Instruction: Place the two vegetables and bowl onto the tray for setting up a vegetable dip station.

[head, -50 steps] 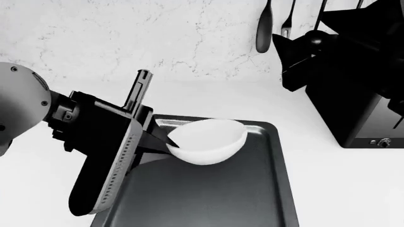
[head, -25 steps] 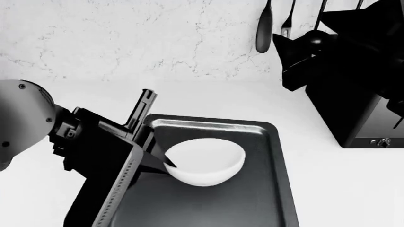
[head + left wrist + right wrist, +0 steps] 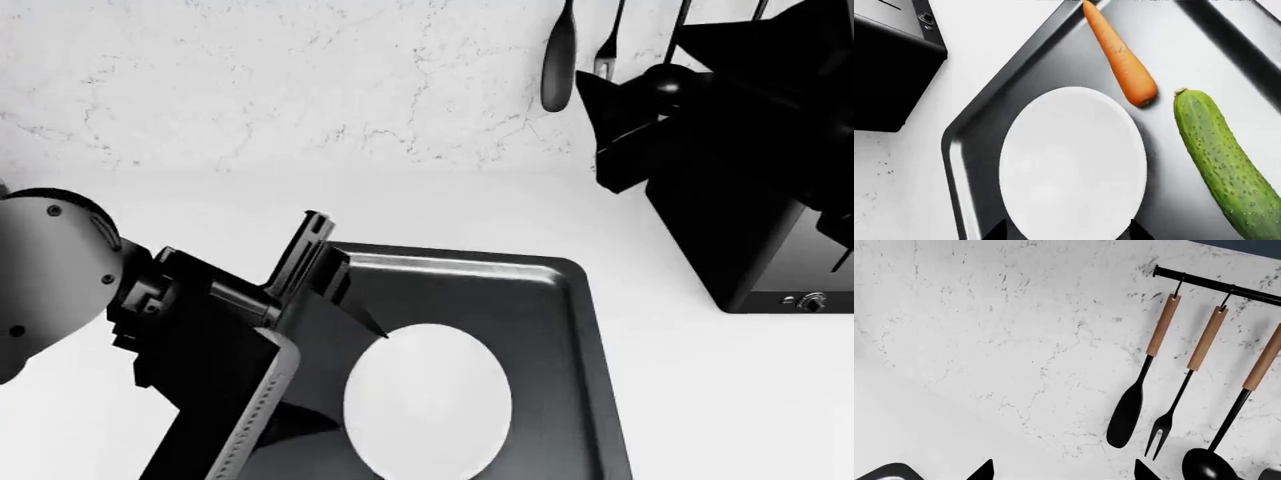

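Note:
The white bowl (image 3: 430, 402) lies open side up on or just over the dark grey tray (image 3: 561, 340). My left gripper (image 3: 352, 378) straddles its near rim, both fingertips against the bowl's edge. In the left wrist view the bowl (image 3: 1073, 165) fills the span between the two fingertips of that gripper (image 3: 1069, 231). Beside it on the tray (image 3: 1167, 45) lie the orange carrot (image 3: 1121, 57) and the bumpy green cucumber (image 3: 1224, 165). Both are hidden in the head view. My right gripper (image 3: 1062, 470) is open and empty, raised and facing the marble wall.
A black toaster (image 3: 747, 230) stands right of the tray, also in the left wrist view (image 3: 887, 65). Black utensils with wooden handles (image 3: 1131, 410) hang on a rail on the wall. The right arm (image 3: 694, 100) is a dark mass at the upper right.
My left gripper has carried the bowl from the tray's far edge toward its middle, lowered it and turned it from tilted to level. The right arm has not moved.

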